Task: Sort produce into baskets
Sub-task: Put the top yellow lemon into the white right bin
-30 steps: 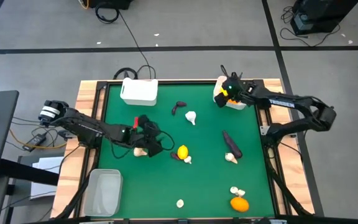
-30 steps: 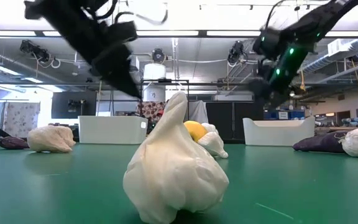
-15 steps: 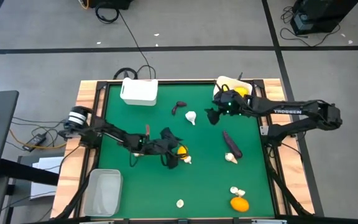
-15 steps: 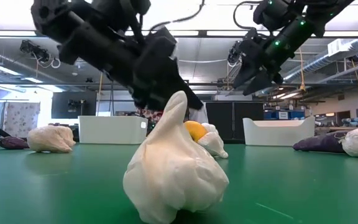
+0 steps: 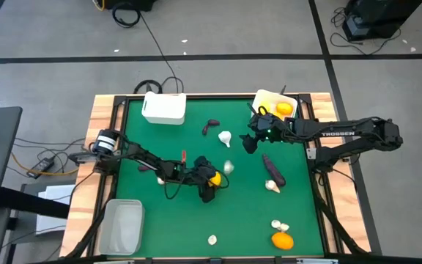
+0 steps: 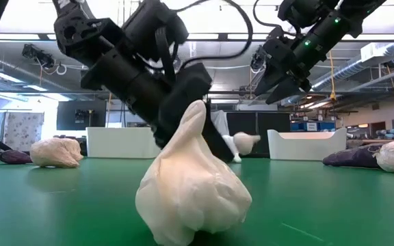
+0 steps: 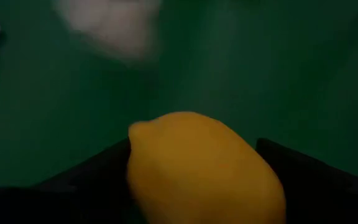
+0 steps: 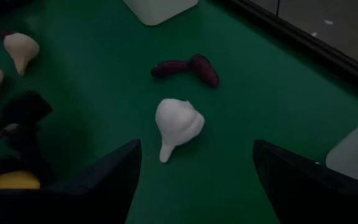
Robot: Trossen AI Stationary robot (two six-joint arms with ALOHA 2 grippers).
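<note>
Near edge: orange citrus [image 5: 282, 240] at bench [image 5: 240, 213] front right, small garlic bulb [image 5: 279, 224] touching its far side; lone garlic bulb [image 5: 212, 239] front centre, same one fills low view [image 6: 193, 184].
Front left: clear basket [image 5: 122, 226] at bench corner, nothing seen in it.
L hand [image 5: 209, 181]: mid-bench, low over the green mat, fingers round a yellow lemon [image 5: 215, 178]; L wrist view shows lemon [image 7: 204, 168] sitting between both dark fingers [image 7: 86, 186]. Not holding it yet.
By L hand: garlic bulb [image 5: 228, 167] just right of lemon, blurred in high view; another pale bulb [image 5: 161, 178] partly hidden by L arm.
Mid right: dark purple eggplant [image 5: 272, 170] lying lengthwise, garlic bulb [image 5: 272, 186] at its near end.
R hand [image 5: 249, 141]: above mat just beside right white basket, near side; fingers spread wide, nothing between them in R wrist view. Points toward bench centre.
Ahead of R hand: garlic bulb [image 8: 178, 124] on mat, stem toward the hand; small curved eggplant [image 8: 187, 68] beyond it, apart.
Far right: white basket [image 5: 273, 107] at far right corner, orange citrus [image 5: 283, 108] inside.
Far left: white basket [image 5: 163, 108] at far edge, contents can't tell.
Low view bkgd: garlic bulb [image 6: 56, 152] far left on mat, garlic + eggplant far right.
</note>
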